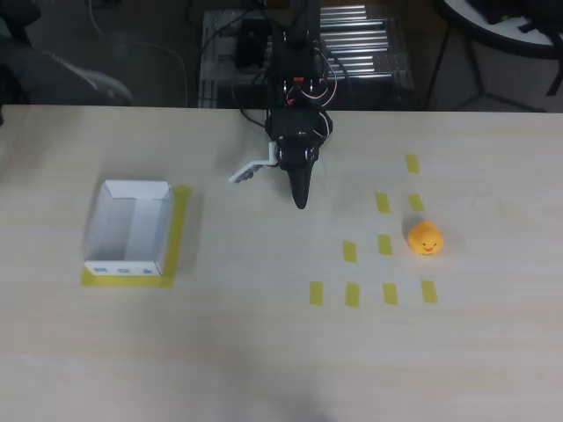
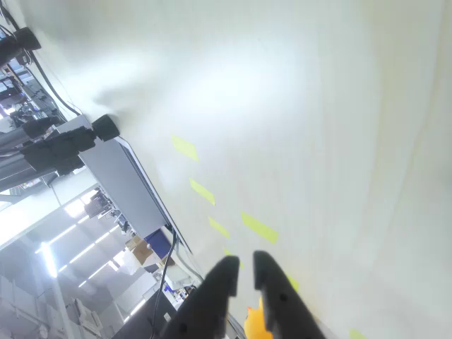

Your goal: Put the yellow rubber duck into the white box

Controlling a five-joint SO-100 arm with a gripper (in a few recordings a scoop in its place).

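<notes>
A pale wooden worktop (image 1: 264, 352) is seen from above. A black robot arm (image 1: 297, 79) reaches in from the far edge, near the middle. Its gripper (image 1: 301, 195) points toward the near side and hangs over bare wood, holding nothing. In the wrist view the two dark fingers (image 2: 212, 296) sit almost together, with only a thin slit between the tips. A small white piece (image 1: 253, 167) sticks out from the gripper's left side in the overhead view.

The yellow rubber duck (image 1: 426, 238) stands on the worktop at the right of the overhead view, well apart from the gripper. It is rounded and orange-yellow, with a tiny red beak. Flat yellow tape marks (image 1: 384, 244) lie in rows around and beside it. In the wrist view a sliver of the duck (image 2: 254, 321) peeks out behind the fingers at the bottom edge.

The white box (image 1: 98, 220) sits at the left of the overhead view, far from the duck. It is an open rectangular tray, empty inside, resting on a yellow tape patch (image 1: 179, 229), with small blue marks along its near short wall.
</notes>
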